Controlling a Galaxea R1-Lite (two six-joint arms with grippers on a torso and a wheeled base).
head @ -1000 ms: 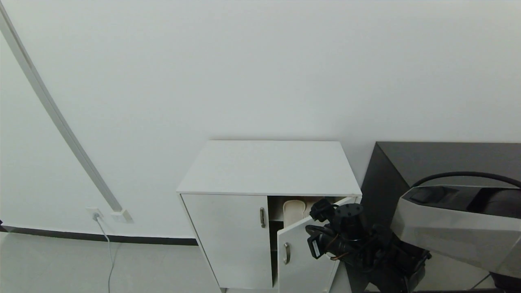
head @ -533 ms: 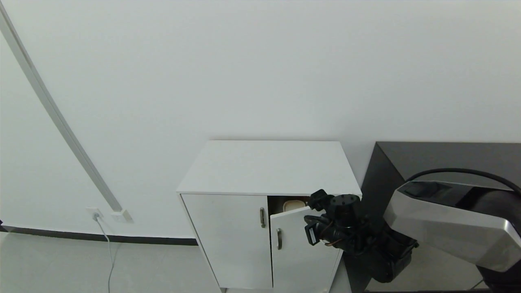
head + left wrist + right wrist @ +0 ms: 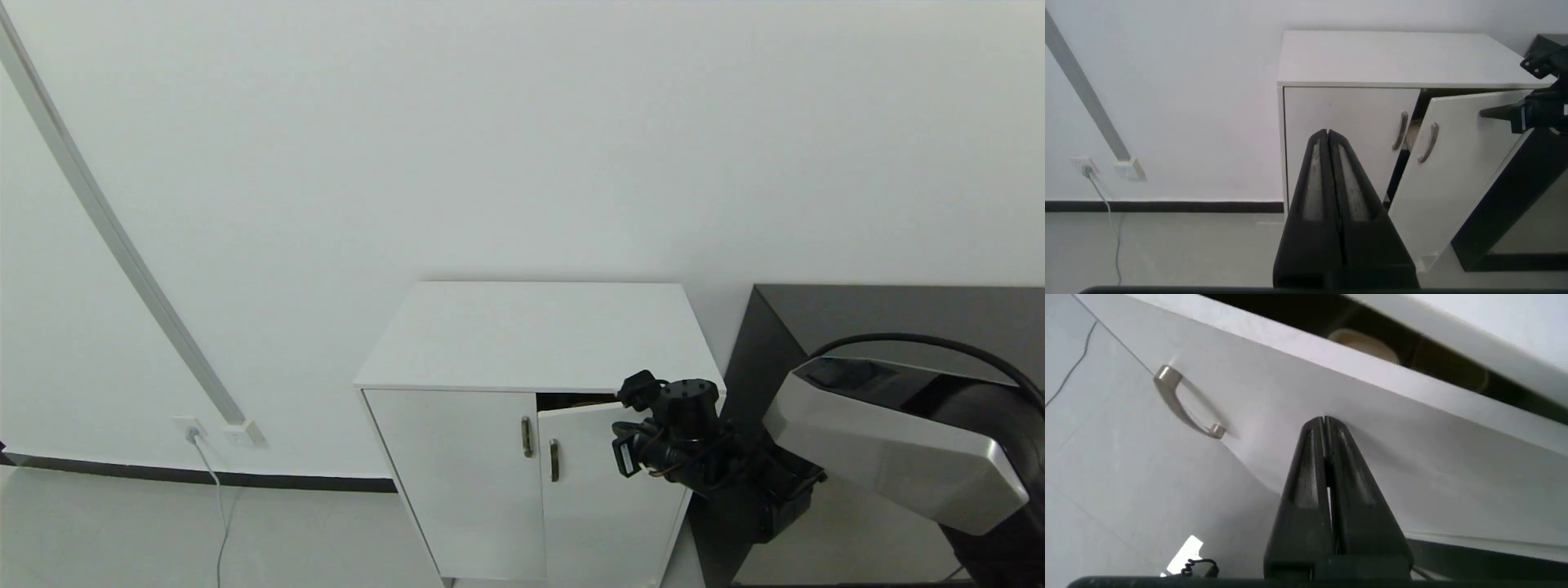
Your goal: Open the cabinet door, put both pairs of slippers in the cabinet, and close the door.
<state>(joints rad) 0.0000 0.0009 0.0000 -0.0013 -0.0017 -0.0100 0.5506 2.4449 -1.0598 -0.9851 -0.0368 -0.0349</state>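
Right tool (image 3: 1327,422) apparently against ajar door (image 3: 608,490)

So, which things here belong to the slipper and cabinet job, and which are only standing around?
Belong to the job: white cabinet; its right door, ajar; pale slipper inside; right gripper, shut, at that door.
Just there: wall socket; cable; dark furniture beside the cabinet; wall conduit.

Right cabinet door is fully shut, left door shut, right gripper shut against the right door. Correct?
No. The right door is ajar, not fully shut: the left wrist view shows a dark gap along its inner edge. Left door shut and right gripper shut against the right door both hold.
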